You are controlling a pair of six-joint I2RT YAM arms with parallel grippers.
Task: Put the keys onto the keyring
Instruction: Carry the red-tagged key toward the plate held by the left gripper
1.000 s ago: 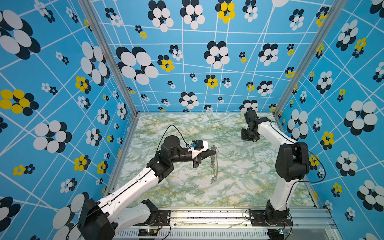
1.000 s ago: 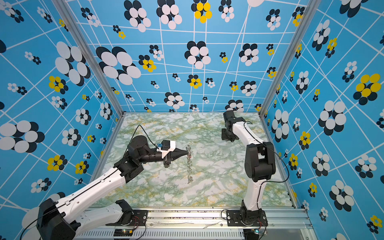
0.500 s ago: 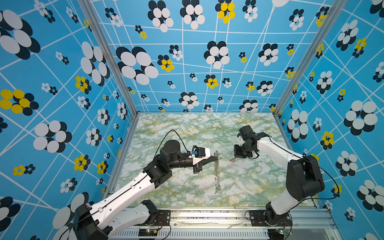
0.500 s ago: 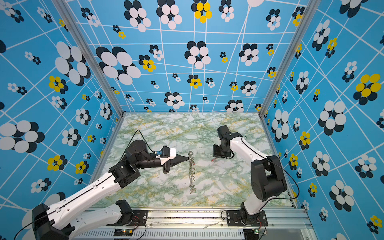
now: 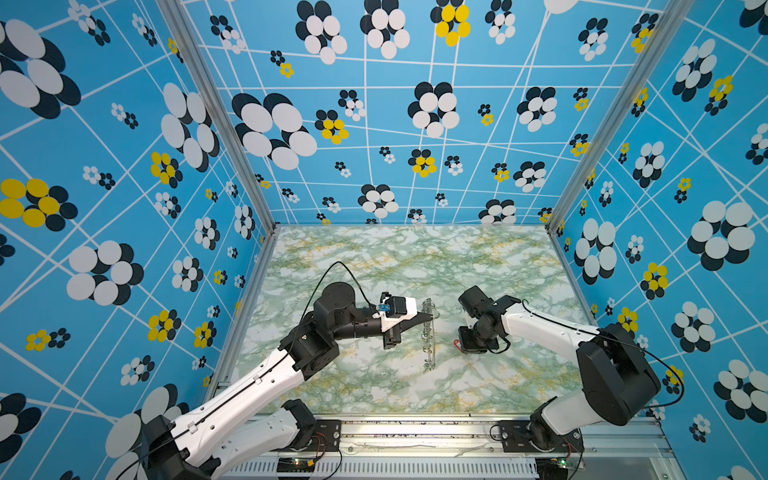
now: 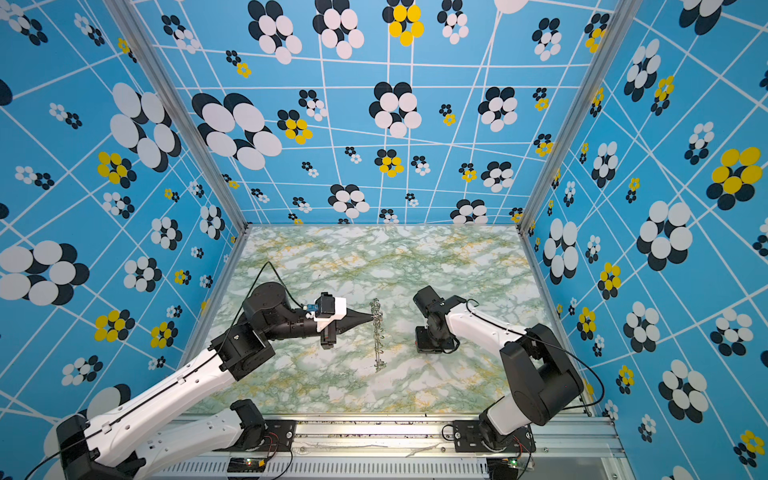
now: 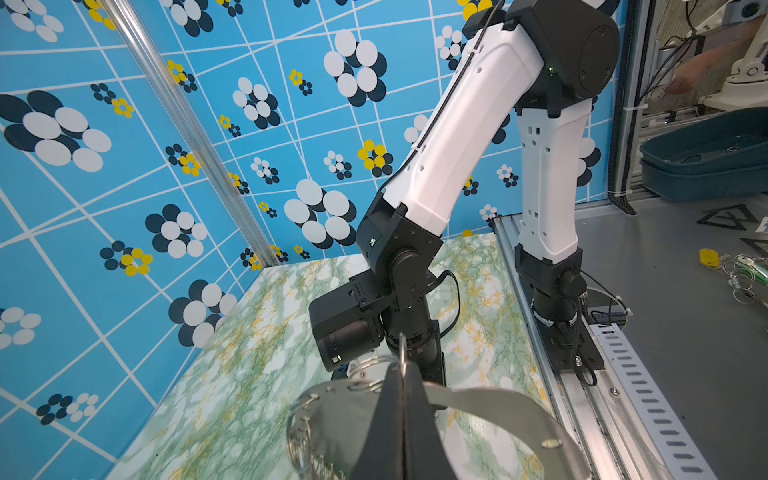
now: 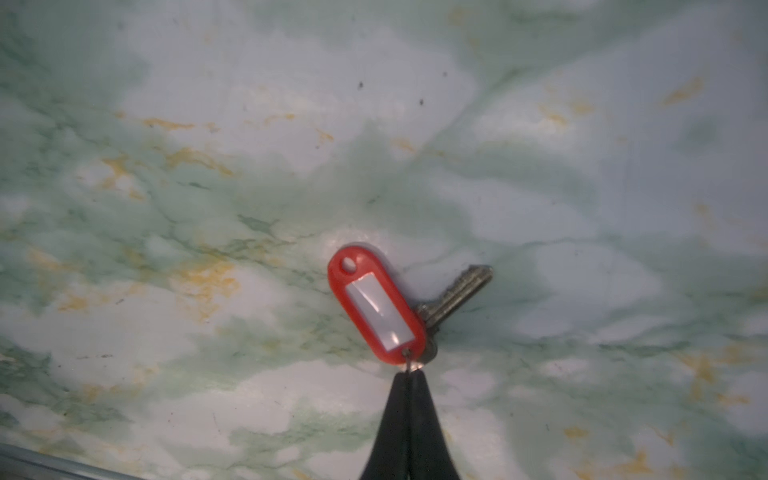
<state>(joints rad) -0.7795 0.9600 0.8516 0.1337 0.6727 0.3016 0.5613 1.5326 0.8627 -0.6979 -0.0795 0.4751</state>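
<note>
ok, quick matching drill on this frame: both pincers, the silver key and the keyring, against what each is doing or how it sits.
Things
1. left pincer
2. right pincer
3. silver key
4. keyring

States
A. shut on the wire loop of the red key tag
B. partly hidden behind that tag
C. grey crescent plate, seen edge-on in both top views
D. shut on a small ring at the plate's rim

Pairs: 1-D, 2-A, 3-B, 4-C
</note>
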